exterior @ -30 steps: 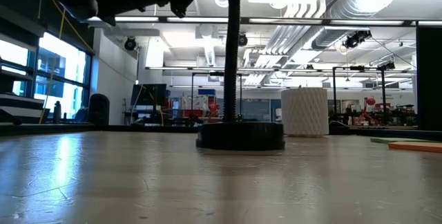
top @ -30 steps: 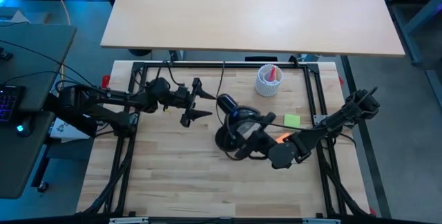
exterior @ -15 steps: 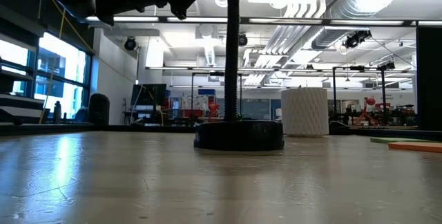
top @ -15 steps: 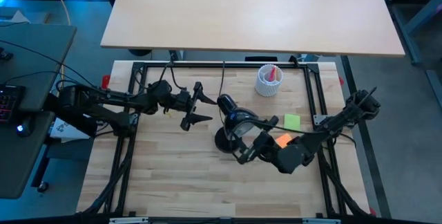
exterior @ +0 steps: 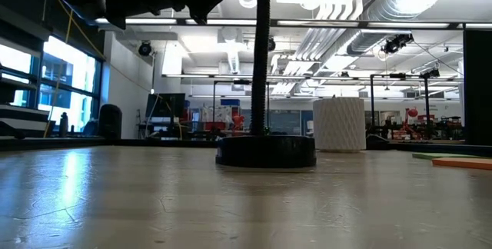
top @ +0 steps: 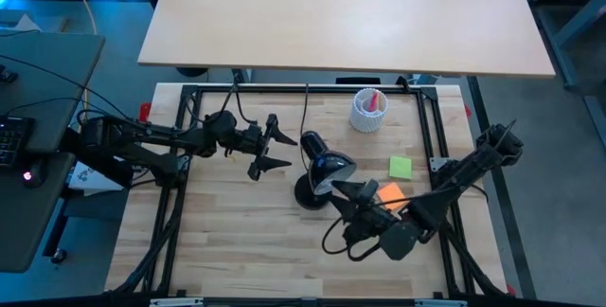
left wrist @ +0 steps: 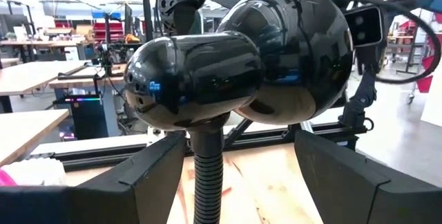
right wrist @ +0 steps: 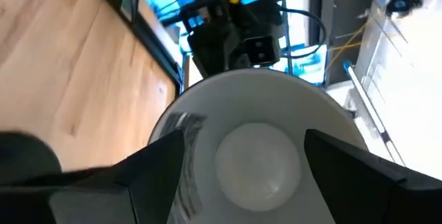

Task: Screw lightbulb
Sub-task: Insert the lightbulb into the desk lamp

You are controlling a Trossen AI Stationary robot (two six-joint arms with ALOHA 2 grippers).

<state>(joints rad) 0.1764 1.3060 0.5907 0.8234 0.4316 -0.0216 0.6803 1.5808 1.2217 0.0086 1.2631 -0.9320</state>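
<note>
Risk: right pincer [top: 352, 193] is spread and empty just below the lamp shade [top: 327, 167] at frame centre — a skewed regrip could cross-thread or loosen the lightbulb [right wrist: 257, 160]. Bulb sits inside the shade, white, frosted, round-faced, base hidden. Left pincer [top: 275, 144] also spread, flanking the lamp head at centre-left — may nudge it.

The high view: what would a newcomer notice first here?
The black desk lamp stands mid-table, between both arms. The right tool, open, faces into its shade, where the white lightbulb sits. The left tool, open, points at the lamp's head from the other side.
</note>
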